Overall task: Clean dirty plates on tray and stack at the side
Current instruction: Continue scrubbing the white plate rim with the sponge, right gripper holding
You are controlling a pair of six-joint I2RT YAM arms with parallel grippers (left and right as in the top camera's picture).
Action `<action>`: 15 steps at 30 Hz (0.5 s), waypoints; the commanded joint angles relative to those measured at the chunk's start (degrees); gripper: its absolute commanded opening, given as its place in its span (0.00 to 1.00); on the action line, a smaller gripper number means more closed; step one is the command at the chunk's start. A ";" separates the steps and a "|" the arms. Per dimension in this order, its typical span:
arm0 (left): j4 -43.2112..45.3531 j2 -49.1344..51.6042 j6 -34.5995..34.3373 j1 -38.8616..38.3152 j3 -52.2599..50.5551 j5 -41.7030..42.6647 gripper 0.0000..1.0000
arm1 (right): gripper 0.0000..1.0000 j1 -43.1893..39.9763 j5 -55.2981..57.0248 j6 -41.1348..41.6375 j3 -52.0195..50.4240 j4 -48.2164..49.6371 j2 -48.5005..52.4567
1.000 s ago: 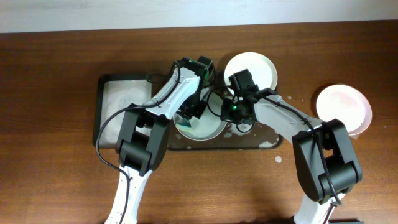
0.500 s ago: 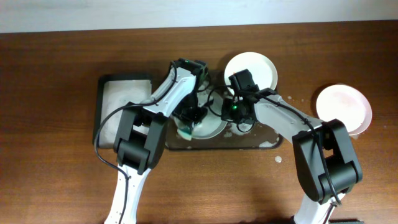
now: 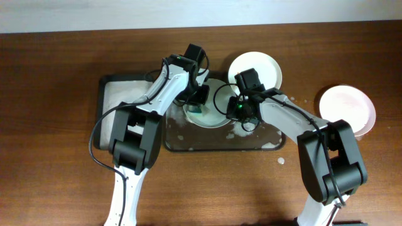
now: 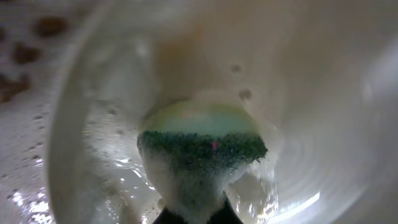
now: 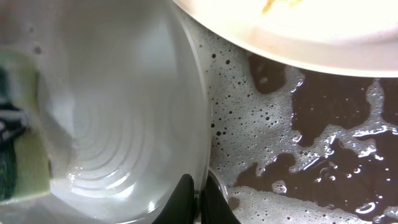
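A wet white plate point(image 3: 213, 116) lies on the wide dark tray point(image 3: 188, 141), which is streaked with foam. My left gripper point(image 3: 196, 107) is shut on a green sponge point(image 4: 202, 146) and presses it onto the inside of this plate point(image 4: 323, 93). My right gripper point(image 5: 200, 199) is shut on the plate's rim point(image 5: 124, 106) at its right side point(image 3: 233, 113). A second plate point(image 3: 260, 66) with an orange smear point(image 5: 298, 31) sits at the tray's back right. A third plate point(image 3: 347, 110) lies on the table at the far right.
A narrower dark tray point(image 3: 125, 100) covered in foam lies to the left of the wide tray. Foam and water cover the wide tray's floor point(image 5: 311, 143). Small foam spots point(image 3: 281, 161) lie on the wooden table by the tray's front right corner.
My left gripper has moved the sponge from the plate's front left to its left side. The plate, held by my right gripper, has shifted back and slightly right.
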 commanded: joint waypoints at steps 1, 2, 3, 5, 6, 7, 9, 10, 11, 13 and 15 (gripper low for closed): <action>1.36 4.76 -14.75 0.96 -1.60 -14.97 0.01 | 0.04 0.85 -2.71 -1.44 -0.42 -0.94 0.35; 1.36 4.76 -16.33 0.96 -1.60 -16.79 0.01 | 0.04 0.92 -3.21 -1.44 -0.42 -0.94 0.35; 1.31 4.76 -17.64 0.96 -1.60 -18.49 0.01 | 0.04 1.25 -3.45 -1.46 -0.42 -0.96 0.35; 0.61 4.76 -20.50 0.96 -1.60 -21.86 0.01 | 0.04 2.25 -3.37 -1.46 -0.42 -0.96 0.35; 0.02 4.76 -22.18 0.96 -1.60 -23.28 0.01 | 0.04 2.89 -3.30 -1.46 -0.42 -0.94 0.35; -0.33 4.76 -23.15 0.96 -1.60 -24.33 0.01 | 0.04 3.50 -3.30 -1.46 -0.42 -0.94 0.35; -0.83 4.76 -24.85 0.96 -1.60 -26.16 0.01 | 0.04 4.70 -3.28 -1.46 -0.42 -0.90 0.35; -0.68 4.76 -25.11 0.96 -1.57 -26.14 0.01 | 0.04 5.01 -3.28 -1.44 -0.42 -0.87 0.35; -0.13 4.76 -26.14 0.96 -1.57 -26.12 0.01 | 0.04 5.11 -3.30 -1.44 -0.42 -0.85 0.35; 1.95 4.76 -26.12 0.96 -1.57 -26.56 0.01 | 0.04 5.09 -3.32 -1.44 -0.42 -0.85 0.35; 3.98 4.76 -26.03 0.96 -1.57 -27.54 0.01 | 0.04 5.09 -3.30 -1.44 -0.42 -0.85 0.35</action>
